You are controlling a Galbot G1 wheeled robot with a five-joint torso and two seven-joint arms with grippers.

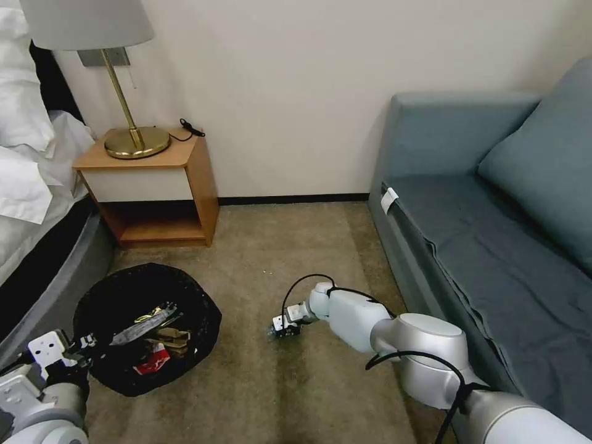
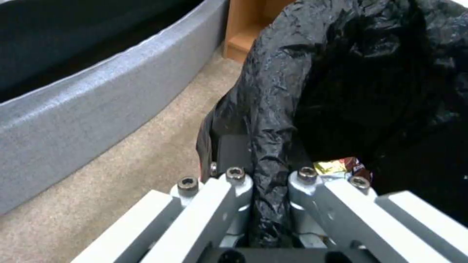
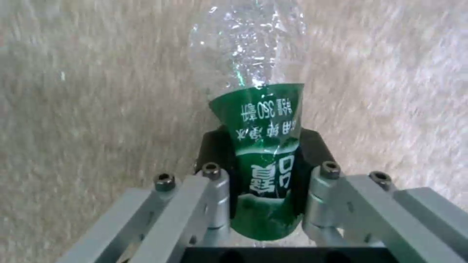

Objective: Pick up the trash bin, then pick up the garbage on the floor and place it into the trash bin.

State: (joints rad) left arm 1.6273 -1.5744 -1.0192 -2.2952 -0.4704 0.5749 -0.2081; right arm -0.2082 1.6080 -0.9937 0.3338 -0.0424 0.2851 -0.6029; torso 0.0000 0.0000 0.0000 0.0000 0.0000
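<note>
bin [image 1: 148, 327] left, bottle [image 1: 274, 330] right, wrappers [image 1: 157, 336] inside

Left gripper [image 1: 86, 345]: near left, low, fingers clamped together. Right arm: reaches left and down; right gripper [image 1: 285, 327] pinched closed near centre.

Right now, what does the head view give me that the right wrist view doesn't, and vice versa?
Head view alone: the trash bin with its black bag, held at the rim by the left tool; wrappers, one red-and-white, inside; nightstand, lamp, sofa.
Right wrist view alone: the green label with printed text, and the black pads pinching the bottle's labelled part.
Both: the right tool low over the carpet, shut on the clear bottle.
</note>
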